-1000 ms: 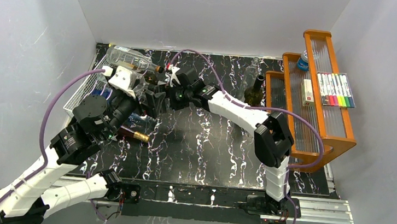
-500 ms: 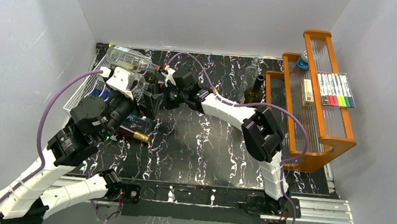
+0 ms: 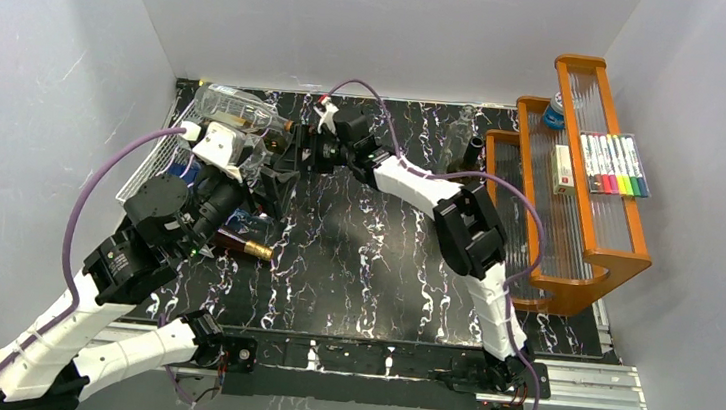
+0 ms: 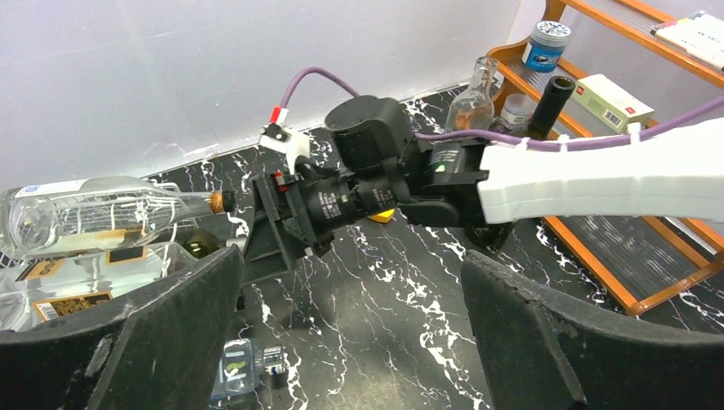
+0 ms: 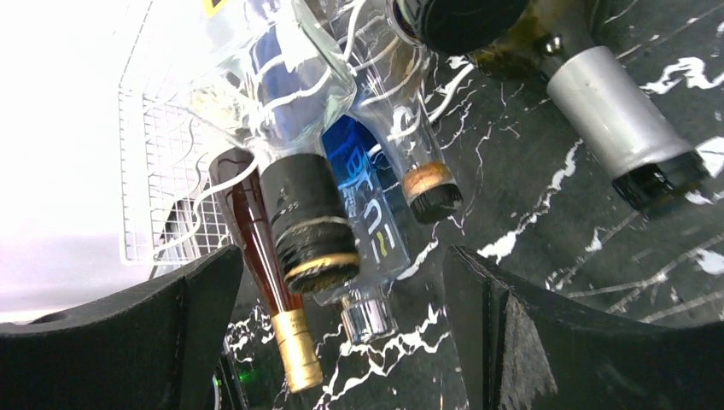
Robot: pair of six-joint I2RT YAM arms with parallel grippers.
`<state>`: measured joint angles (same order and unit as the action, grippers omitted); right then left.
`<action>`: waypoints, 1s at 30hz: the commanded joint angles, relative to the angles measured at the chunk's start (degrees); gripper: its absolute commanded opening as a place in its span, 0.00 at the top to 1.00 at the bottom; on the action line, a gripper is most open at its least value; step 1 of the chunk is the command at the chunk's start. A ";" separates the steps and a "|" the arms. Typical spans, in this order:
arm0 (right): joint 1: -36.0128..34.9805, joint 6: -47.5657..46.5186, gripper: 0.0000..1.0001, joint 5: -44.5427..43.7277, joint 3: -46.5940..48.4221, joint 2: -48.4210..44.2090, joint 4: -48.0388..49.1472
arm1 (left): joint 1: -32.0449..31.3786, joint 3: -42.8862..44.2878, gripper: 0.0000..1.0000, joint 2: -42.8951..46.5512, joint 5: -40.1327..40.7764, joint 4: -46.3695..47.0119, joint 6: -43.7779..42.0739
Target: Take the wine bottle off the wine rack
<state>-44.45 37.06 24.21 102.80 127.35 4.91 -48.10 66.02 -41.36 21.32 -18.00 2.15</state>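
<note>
- Since a second ago, the left gripper (image 4: 350, 260) barely shifts, while the right gripper (image 5: 341, 254) swings farther back toward the bottle necks.
- The white wire-grid wine rack (image 3: 144, 172), far left, holds the black-foil-necked glass wine bottle (image 5: 305, 220) among others.
- Both pincers gape, released. This looks like the approach; next comes closing on one neck.
- The arms hide most bottle bodies.

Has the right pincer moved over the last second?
Yes. In the top view the right pincer has shifted away from the arm bases, toward the back wall, ending nearer the clear bottle, which stayed put.
</note>
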 commanded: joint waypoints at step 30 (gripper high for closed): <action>-0.27 9.04 0.79 12.23 16.37 11.29 13.83 | 0.34 1.13 0.02 -0.63 -1.23 0.84 0.21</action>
<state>-44.69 43.57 35.40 118.32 140.68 12.64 -48.10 66.02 -41.19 20.51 -18.20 2.37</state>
